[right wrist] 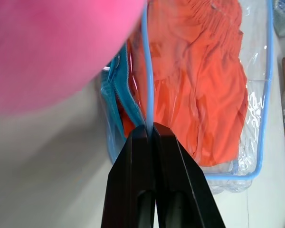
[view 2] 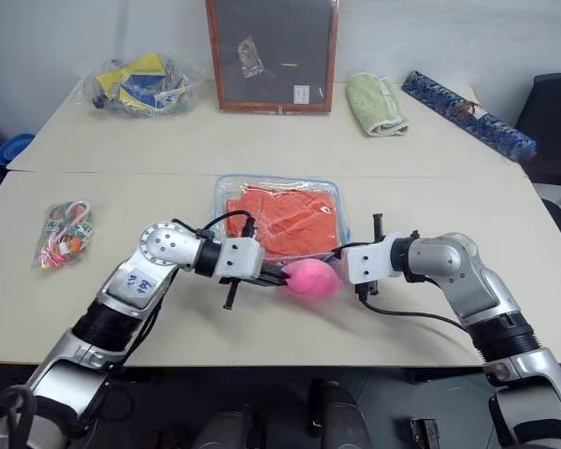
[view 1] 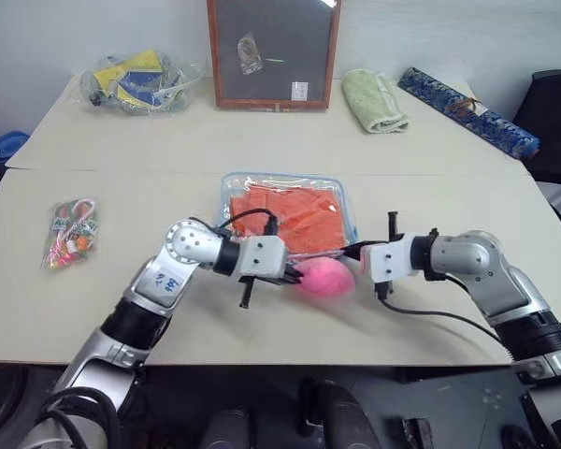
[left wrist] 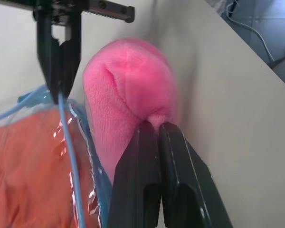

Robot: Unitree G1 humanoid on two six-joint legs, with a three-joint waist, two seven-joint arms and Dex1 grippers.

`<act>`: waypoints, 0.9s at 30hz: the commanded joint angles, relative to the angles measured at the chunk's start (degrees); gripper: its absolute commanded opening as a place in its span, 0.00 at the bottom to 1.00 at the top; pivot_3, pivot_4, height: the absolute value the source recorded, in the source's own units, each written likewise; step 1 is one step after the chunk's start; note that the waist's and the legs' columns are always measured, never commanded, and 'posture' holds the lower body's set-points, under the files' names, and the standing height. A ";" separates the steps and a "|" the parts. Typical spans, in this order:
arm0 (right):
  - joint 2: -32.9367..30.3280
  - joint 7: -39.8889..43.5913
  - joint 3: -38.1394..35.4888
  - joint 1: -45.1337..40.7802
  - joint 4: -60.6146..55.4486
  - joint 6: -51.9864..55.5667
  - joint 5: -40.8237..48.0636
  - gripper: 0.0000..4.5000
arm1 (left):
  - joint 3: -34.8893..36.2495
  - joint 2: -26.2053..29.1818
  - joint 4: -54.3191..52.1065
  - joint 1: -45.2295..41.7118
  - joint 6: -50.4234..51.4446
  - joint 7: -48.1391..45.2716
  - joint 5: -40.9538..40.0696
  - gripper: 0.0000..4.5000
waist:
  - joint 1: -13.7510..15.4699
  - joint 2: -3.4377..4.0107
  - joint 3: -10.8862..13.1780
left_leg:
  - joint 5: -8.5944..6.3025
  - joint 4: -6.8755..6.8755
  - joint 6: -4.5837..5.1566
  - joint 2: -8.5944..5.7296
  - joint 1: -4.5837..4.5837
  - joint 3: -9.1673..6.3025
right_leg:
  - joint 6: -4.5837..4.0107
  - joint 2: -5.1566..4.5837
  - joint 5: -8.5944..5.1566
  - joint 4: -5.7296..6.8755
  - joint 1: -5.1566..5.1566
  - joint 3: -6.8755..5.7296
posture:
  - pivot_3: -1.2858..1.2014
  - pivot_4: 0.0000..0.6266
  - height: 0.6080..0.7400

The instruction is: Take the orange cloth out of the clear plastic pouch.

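Note:
The clear plastic pouch (view 1: 232, 190) with light blue trim lies flat mid-table, and the orange cloth (view 1: 294, 210) is inside it, wrinkled. A pink plush ball (view 1: 325, 277) is just beside the pouch's near edge. My left gripper (view 1: 294, 274) is shut on the ball's base, seen close in the left wrist view (left wrist: 154, 126). My right gripper (view 1: 351, 251) comes in from the right and is shut on the pouch's blue trim (right wrist: 149, 95) at the near edge, by the zipper. The orange cloth (right wrist: 199, 95) shows through the plastic just beyond those fingers.
At the table's back stand a framed dark board (view 1: 273, 51), a clear bag of yellow and blue items (view 1: 140, 82), a pale green towel (view 1: 374, 100) and a long blue patterned roll (view 1: 467, 110). A small packet of colourful bits (view 1: 70, 232) lies at the left.

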 commanded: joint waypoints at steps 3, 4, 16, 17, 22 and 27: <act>-4.01 -0.42 -2.66 0.09 2.17 -7.16 1.48 0.01 | 16.27 8.09 -9.43 5.87 18.49 3.37 -11.97 0.00 | -0.62 0.04 0.03 | -0.01 0.00 -0.02 0.05 -0.01 -0.04 | -0.01 0.01 -0.01 -0.01 -0.01 -0.01 | 0.52 0.24 1.00; -4.33 -0.48 -2.91 0.34 2.36 -8.21 2.04 0.01 | 18.55 9.19 -10.47 6.83 21.43 4.29 -13.78 0.00 | -0.93 0.07 0.05 | -0.01 0.00 -0.03 0.06 0.00 -0.05 | -0.02 0.01 -0.01 -0.01 -0.01 -0.02 | 0.52 0.24 1.00; -8.74 -0.63 -3.99 2.70 5.91 -19.31 5.80 0.01 | 41.34 22.64 -3.90 19.21 34.41 8.22 -22.71 0.00 | -1.34 0.19 0.12 | -0.10 0.00 -0.19 0.13 0.00 -0.13 | -0.11 0.03 -0.07 -0.21 -0.03 -0.08 | 0.52 0.24 1.00; -8.83 -0.80 -3.95 2.80 6.25 -19.64 5.81 0.01 | 40.94 22.90 -3.61 19.71 33.79 8.63 -22.35 0.00 | -1.32 0.20 0.12 | -0.11 0.01 -0.22 0.14 0.01 -0.13 | -0.13 0.04 -0.08 -0.21 -0.03 -0.09 | 0.52 0.24 1.00; -8.54 -1.68 -3.76 3.15 6.63 -19.96 5.28 0.01 | 38.46 21.78 -3.58 20.25 32.25 10.45 -21.93 0.00 | -1.19 0.25 0.15 | -0.12 0.03 -0.22 0.13 -0.01 -0.13 | -0.13 0.00 -0.08 -0.20 -0.03 -0.09 | 0.52 0.24 1.00; -8.18 -0.87 -3.64 4.08 4.43 -16.30 7.00 0.01 | 36.45 18.89 -6.08 20.62 34.43 12.22 -24.25 0.00 | -1.28 0.26 0.16 | -0.13 0.02 -0.24 0.14 0.01 -0.07 | -0.13 0.02 -0.08 -0.17 -0.05 -0.07 | 0.52 0.24 1.00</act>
